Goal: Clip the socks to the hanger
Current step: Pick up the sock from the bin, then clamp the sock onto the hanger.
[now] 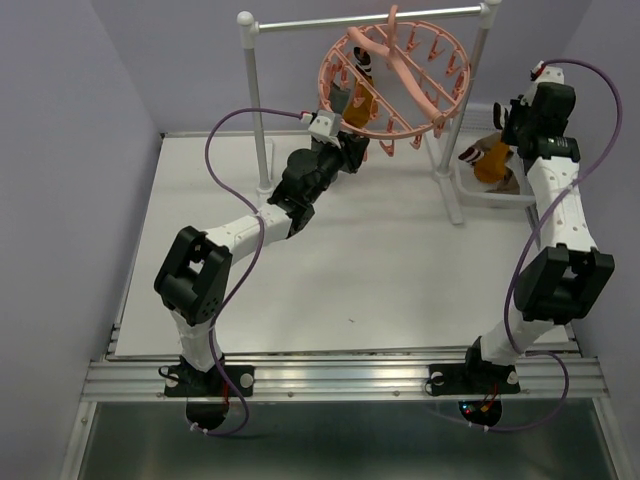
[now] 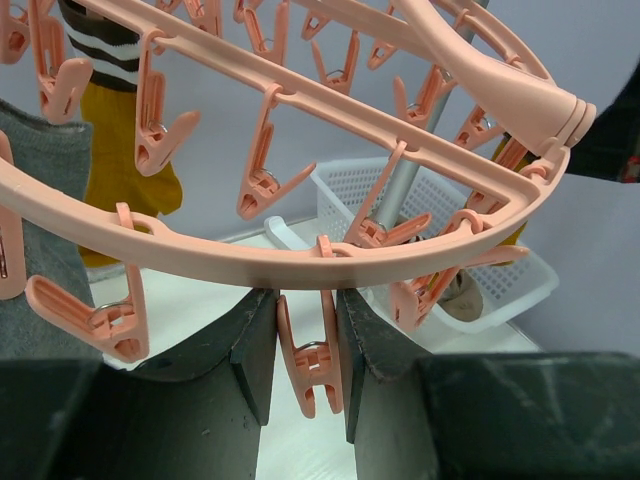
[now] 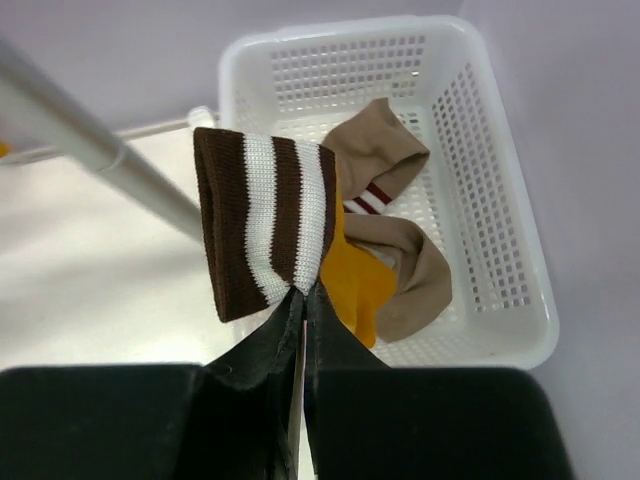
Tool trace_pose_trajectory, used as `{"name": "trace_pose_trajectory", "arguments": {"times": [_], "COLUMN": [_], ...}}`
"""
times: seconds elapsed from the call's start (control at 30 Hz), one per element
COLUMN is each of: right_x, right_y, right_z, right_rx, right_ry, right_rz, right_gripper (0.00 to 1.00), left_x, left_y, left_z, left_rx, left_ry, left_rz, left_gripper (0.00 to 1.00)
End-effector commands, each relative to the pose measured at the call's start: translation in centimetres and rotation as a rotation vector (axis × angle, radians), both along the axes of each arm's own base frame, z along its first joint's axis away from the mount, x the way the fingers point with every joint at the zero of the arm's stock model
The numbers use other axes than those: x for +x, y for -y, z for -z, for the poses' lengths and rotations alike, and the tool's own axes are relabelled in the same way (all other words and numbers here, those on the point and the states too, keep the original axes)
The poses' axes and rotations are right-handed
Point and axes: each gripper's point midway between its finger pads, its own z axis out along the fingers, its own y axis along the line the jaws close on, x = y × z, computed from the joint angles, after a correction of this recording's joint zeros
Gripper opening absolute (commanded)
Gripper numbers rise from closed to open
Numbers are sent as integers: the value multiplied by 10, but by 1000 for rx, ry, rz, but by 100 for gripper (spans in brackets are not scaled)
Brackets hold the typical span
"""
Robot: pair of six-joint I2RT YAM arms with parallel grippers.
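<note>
The salmon-pink hanger (image 1: pixel 395 75) hangs by its hook from the metal rail. My left gripper (image 1: pixel 347 140) is under its near-left rim, shut on one dangling clip (image 2: pixel 312 358) below the ring (image 2: pixel 300 262). A mustard sock with a striped cuff (image 2: pixel 115 150) and a grey sock (image 2: pixel 40 180) hang from clips to the left of it. My right gripper (image 3: pixel 305 290) is above the basket, shut on the brown-and-white striped cuff (image 3: pixel 262 225) of an orange sock (image 1: pixel 490 158), which dangles below it. A tan sock (image 3: pixel 405 270) lies in the basket.
The white mesh basket (image 3: pixel 500 200) stands at the table's far right, beside the rail stand's right post (image 1: pixel 448 170). The stand's left post (image 1: pixel 258 110) rises just left of my left arm. Purple walls close in the table on three sides.
</note>
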Motion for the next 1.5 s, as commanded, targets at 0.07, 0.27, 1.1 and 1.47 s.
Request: {"name": "trace_pose_trajectory", "arguments": {"times": [0.07,0.27,1.1,1.47], "right_x": [-37,-53,-173,-175], "right_y": [-33,-9,-178,-223], "right_z": [-98,-153,-82,-41], "right_rx": [44,-18,501,598], "right_ry": [283,400,267,223], "right_rz": [-131,8,-755,-914], "right_gripper": [1,1,1,1], "left_x": [4,1,-4,-6], "left_y": [-9,-9,-20,-9], "left_z": [-51,-46,-61,-79], "left_rx": [-102,-96,-166,-223], "left_ry": [76,67,22,24], "left_rz": [-50,-46,-68,-12], "left_gripper": [0,0,0,0]}}
